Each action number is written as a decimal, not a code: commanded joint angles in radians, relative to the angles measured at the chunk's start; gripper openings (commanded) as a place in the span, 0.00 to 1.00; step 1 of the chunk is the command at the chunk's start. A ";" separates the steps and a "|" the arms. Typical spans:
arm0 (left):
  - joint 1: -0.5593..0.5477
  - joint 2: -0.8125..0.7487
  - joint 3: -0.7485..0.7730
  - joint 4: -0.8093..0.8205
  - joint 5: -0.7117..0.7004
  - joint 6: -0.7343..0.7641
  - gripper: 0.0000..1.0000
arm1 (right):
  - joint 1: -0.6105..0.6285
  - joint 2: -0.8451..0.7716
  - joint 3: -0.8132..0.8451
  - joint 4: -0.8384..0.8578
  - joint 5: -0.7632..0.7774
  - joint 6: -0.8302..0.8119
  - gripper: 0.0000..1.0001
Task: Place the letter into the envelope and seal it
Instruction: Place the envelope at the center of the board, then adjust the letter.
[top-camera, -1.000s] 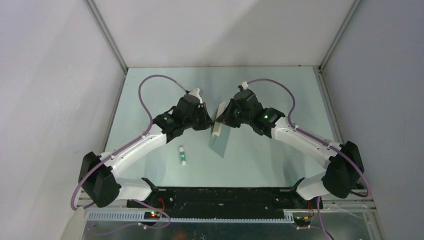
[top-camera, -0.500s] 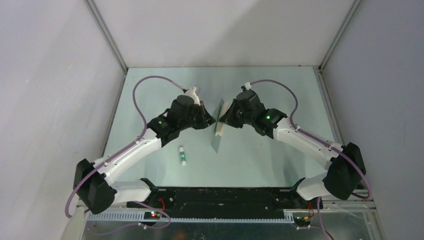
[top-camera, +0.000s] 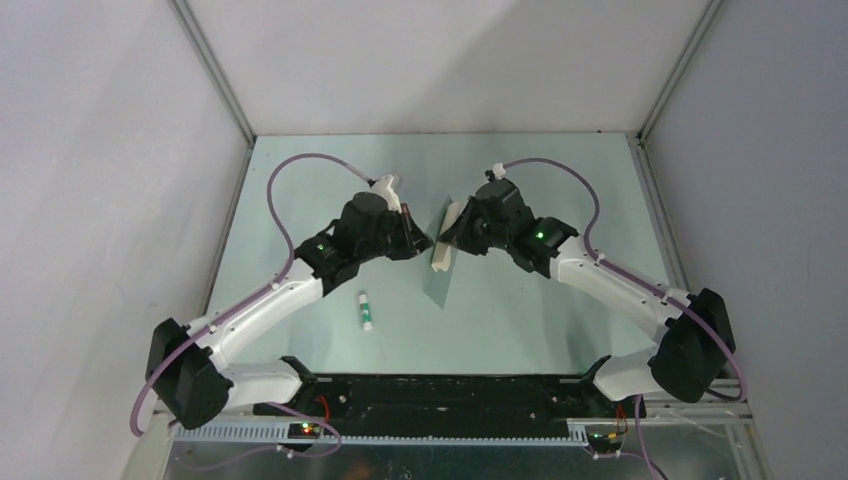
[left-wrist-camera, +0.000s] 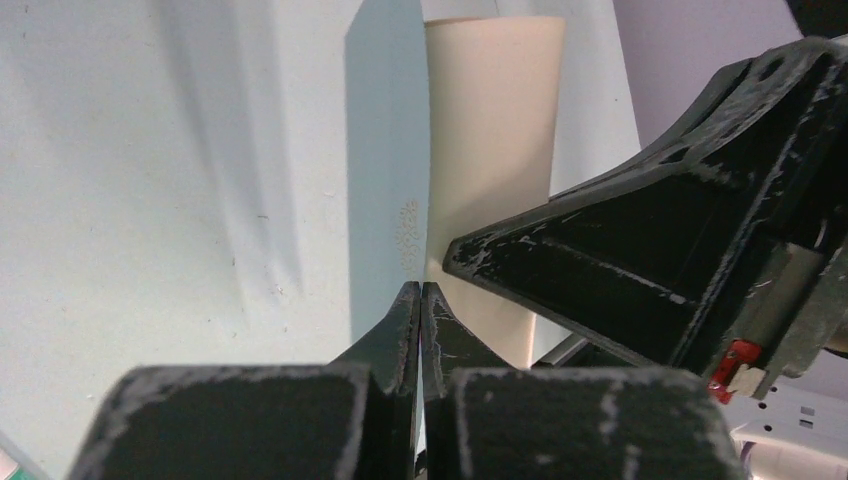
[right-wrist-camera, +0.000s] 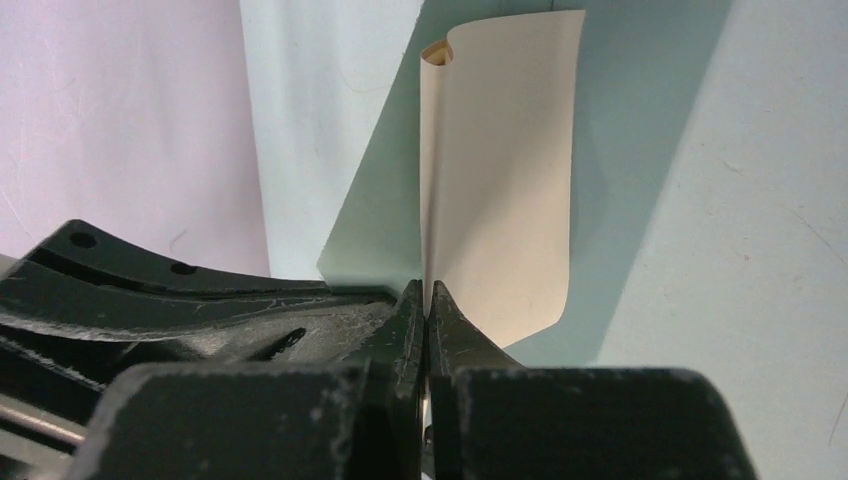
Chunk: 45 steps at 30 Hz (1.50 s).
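Letter (right-wrist-camera: 500, 180) and envelope (left-wrist-camera: 385, 150) are both up over the middle of the table (top-camera: 520, 310), held between your two arms, with the letter lying right against the envelope. Your left gripper (left-wrist-camera: 420, 300) is clenched on the envelope's edge and your right gripper (right-wrist-camera: 425, 305) is clenched on the letter's edge. Both sets of jaws are pinched flat with no gap.

Handling-wise, you've got two super light, floppy sheets. The letter curls over at its far corner, so I'd guess it buckles instead of sliding if you push it from one end. Paper on paper is slick too, so it could skate past the opening. Pinch near an edge, close to the end going in, so less of it flops. Nothing here breaks, but creases come easy.

The top camera gives you the layout: both sheets on edge between the wrists, plus a glue stick (top-camera: 365, 311) on the table at the near left, well apart. It hides the pinches, though. The left wrist view shows the envelope's edge running into the jaws with the letter just to its right. The right wrist view shows the letter's curl. I can't tell where the flap is, or whether the envelope's low corner touches the table.
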 joint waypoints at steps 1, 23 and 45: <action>0.004 -0.038 -0.020 0.046 0.028 0.021 0.00 | -0.018 -0.054 -0.001 0.015 0.025 -0.010 0.00; -0.001 -0.042 -0.041 0.100 0.120 0.046 0.00 | -0.063 -0.060 -0.001 0.013 0.006 -0.021 0.00; 0.052 0.067 0.038 -0.056 0.294 0.231 0.00 | -0.375 -0.393 -0.239 -0.064 -0.238 -0.242 0.00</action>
